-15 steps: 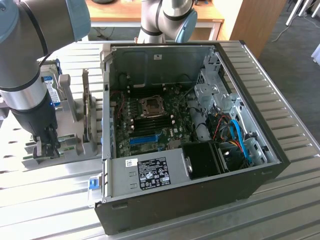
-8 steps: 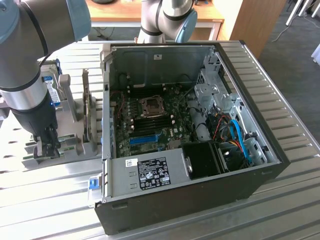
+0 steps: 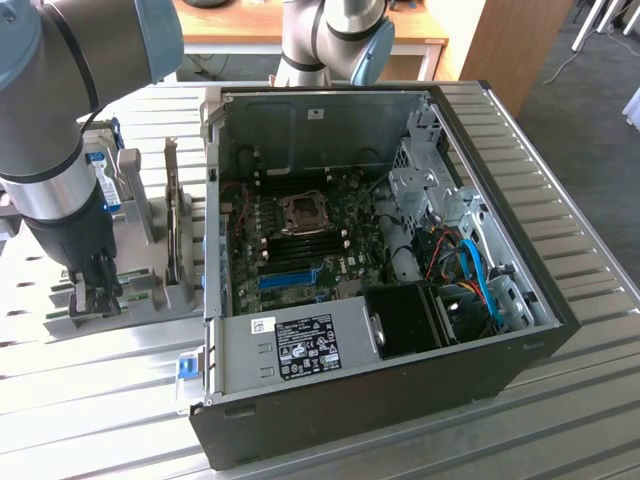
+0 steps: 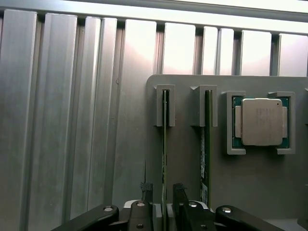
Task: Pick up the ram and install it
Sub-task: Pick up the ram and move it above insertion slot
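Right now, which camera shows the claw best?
The exterior view: the whole claw hangs over the grey holder. The wrist view gives its open fingertips, one each side of the ram standing edge-on.

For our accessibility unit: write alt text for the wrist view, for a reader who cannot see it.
The open gripper straddles a green ram stick standing on edge in a grey holder. A second stick and a silver processor chip sit in the holder beside it.
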Controlling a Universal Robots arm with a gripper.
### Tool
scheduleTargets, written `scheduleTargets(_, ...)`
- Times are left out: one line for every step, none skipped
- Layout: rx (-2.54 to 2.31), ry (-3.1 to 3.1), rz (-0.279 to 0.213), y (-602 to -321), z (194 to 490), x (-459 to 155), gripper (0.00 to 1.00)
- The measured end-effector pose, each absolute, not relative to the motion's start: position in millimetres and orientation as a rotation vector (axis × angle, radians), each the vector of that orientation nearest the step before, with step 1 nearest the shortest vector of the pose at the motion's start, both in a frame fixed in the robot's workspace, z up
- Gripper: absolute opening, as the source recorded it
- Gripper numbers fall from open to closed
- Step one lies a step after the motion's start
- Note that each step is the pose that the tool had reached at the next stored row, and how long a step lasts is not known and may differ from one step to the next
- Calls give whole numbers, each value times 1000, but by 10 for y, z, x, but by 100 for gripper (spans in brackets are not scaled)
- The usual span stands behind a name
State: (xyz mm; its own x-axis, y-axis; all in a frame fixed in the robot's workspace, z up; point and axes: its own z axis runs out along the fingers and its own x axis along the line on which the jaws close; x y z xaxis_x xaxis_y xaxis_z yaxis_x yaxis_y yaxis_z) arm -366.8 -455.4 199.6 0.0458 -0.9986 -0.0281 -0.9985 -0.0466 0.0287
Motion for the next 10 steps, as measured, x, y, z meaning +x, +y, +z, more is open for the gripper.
scheduleTargets(2271,-2167,-63,-4554,1996,-3668,31)
scheduleTargets(2274,-2164,-63,-4554,1996,-3667,31)
scheduleTargets(2277,-2161,-63,-4554,1995,-3667,31)
scheduleTargets(2279,-2159,-63,-4554,1995,-3667,31)
scheduleTargets(2279,-2159,-63,-4554,1995,-3667,31)
scheduleTargets(2279,-2159,-63,-4555,1994,-3667,31)
scheduleTargets(2279,-2159,-63,-4554,1994,-3667,31)
scheduleTargets(2279,-2159,-63,-4554,1994,-3667,31)
scheduleTargets(2279,-2159,-63,-4554,1994,-3667,31)
scheduleTargets(2279,-2159,-63,-4554,1994,-3667,31)
